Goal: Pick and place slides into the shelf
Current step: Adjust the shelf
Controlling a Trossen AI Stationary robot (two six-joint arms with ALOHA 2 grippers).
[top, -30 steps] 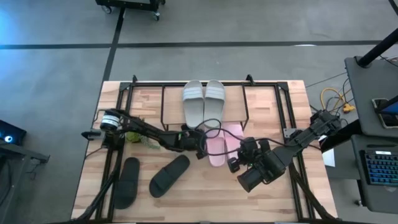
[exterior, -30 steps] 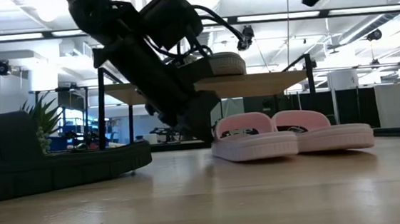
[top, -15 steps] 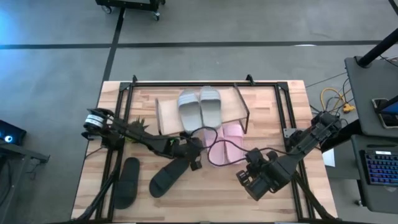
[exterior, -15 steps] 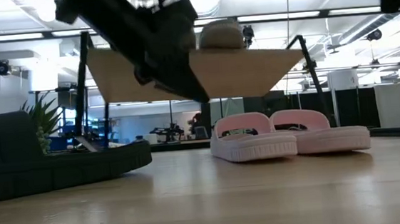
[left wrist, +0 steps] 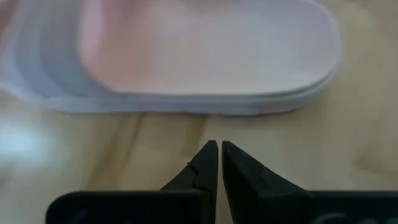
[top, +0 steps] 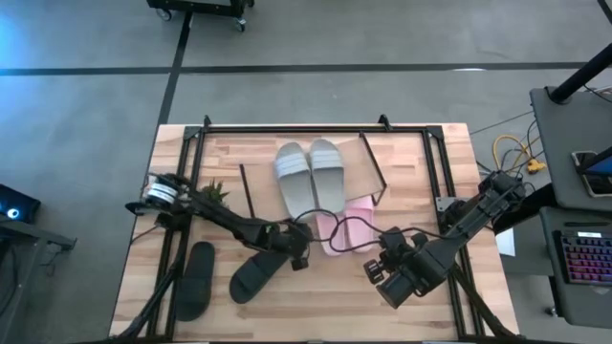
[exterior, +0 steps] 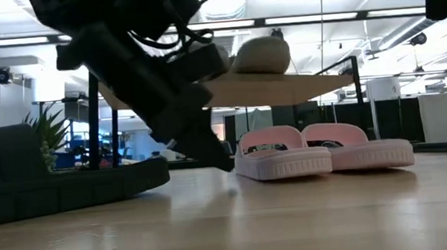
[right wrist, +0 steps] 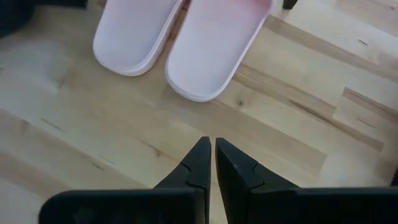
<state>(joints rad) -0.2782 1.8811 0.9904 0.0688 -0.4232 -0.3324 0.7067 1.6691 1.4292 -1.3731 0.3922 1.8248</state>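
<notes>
The shelf (top: 373, 177), a black frame under a wooden board (exterior: 284, 87), stands askew at the table's middle. Two pale grey-green slides (top: 309, 177) lie on top of it. Two pink slides (top: 346, 225) rest on the table, partly under the shelf, soles down (exterior: 325, 150). Two black slides (top: 260, 269) (top: 196, 278) lie at the near left. My left gripper (top: 298, 254) is shut just above the table, in front of one pink slide's end (left wrist: 205, 56). My right gripper (right wrist: 209, 144) is shut above the table, near and right of the pink slides (right wrist: 180, 43).
A small green plant (top: 212, 191) stands at the left beside my left arm. A larger black frame (top: 287, 126) runs round the table's edges. Bare wood (top: 325, 306) lies along the near edge between the two arms.
The shelf has tipped up on one side, then settled nearly level again, now turned askew and shifted toward the near edge; the grey-green slides stayed on top. My left gripper has gone toward the near edge. My right gripper has drawn back toward the near right.
</notes>
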